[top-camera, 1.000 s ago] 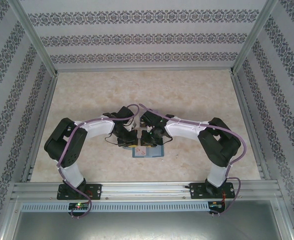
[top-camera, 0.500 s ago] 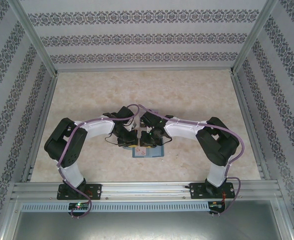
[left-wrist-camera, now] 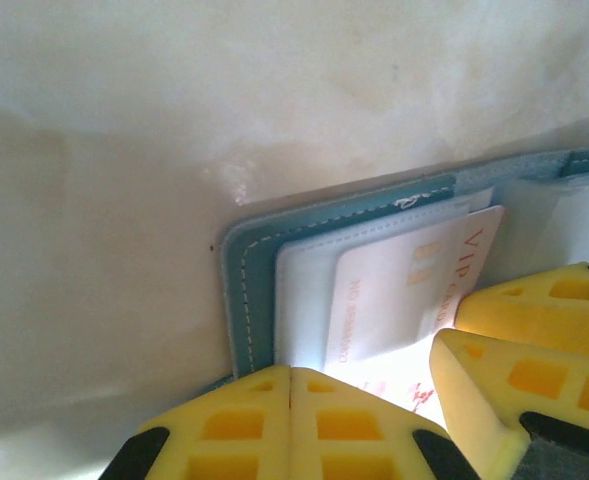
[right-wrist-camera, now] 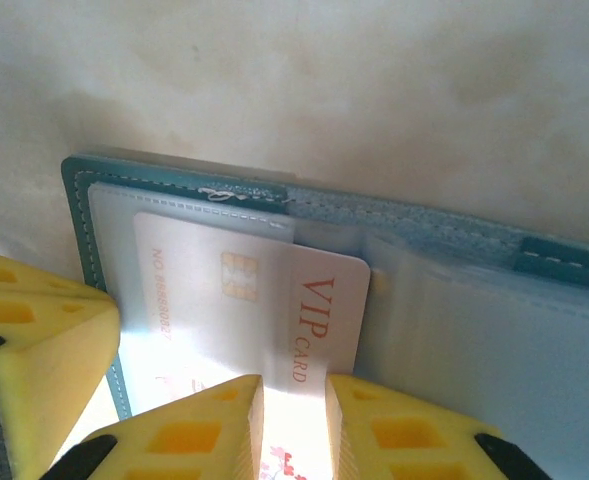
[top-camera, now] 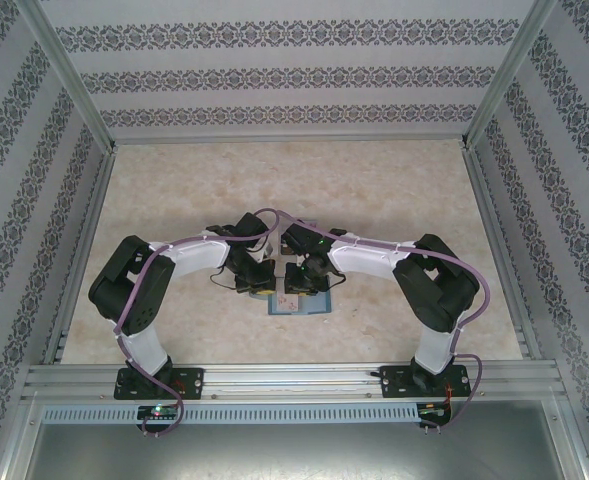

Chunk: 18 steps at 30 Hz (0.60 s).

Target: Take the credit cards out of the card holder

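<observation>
Find holder (top-camera: 314, 306) open flat by middle of table's (top-camera: 374, 200) near edge, card (right-wrist-camera: 274, 300) poking from its left half, long axis aimed at right gripper (right-wrist-camera: 294, 425), fingers (right-wrist-camera: 204, 430) a slit apart over card's near end, hold unclear; left gripper (left-wrist-camera: 290, 425) shut at holder's left edge.

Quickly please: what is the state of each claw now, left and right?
Left claw: closed, holding nothing, at the card holder's edge.
Right claw: slightly open over the VIP card; no grip seen.
</observation>
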### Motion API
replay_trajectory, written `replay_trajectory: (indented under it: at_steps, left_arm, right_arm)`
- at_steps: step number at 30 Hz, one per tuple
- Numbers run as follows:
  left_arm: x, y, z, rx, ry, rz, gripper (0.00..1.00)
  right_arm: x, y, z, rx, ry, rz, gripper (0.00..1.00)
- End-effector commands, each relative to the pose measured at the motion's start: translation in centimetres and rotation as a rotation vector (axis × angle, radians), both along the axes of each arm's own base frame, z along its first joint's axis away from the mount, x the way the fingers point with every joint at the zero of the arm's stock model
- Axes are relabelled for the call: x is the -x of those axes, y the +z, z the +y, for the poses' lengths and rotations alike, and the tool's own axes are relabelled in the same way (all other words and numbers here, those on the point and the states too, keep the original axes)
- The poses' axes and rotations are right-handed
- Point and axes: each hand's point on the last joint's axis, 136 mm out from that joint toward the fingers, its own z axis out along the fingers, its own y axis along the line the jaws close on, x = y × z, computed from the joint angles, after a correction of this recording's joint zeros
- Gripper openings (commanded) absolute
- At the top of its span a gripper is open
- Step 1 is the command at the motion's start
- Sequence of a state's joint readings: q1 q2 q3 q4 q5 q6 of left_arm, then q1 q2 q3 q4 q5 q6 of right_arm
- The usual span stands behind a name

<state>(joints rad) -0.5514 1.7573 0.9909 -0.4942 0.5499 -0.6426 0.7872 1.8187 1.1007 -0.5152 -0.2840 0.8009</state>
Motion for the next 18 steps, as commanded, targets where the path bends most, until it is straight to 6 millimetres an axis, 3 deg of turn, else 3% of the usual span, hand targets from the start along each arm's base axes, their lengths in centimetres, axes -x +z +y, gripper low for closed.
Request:
replay_trajectory:
  at_steps: [1,10,18]
  left_arm:
    - [0.2,0.2,0.2,-0.053,-0.031,-0.007,0.0]
    - [0.0,1.5,-1.0,-0.013,-0.042,-0.022,0.0]
    - [0.4,0.6,-2.0,0.008,-0.062,0.006,0.0]
  right_arm:
    - [-0.3,0.8,-0.8,0.03,-0.002,-0.017,0.27]
    - [-0.1,1.6,-0.9,0.013,-0.008,-0.025,0.29]
    - [0.2,0.9,-1.5,0.038,-0.012,-0.016,0.28]
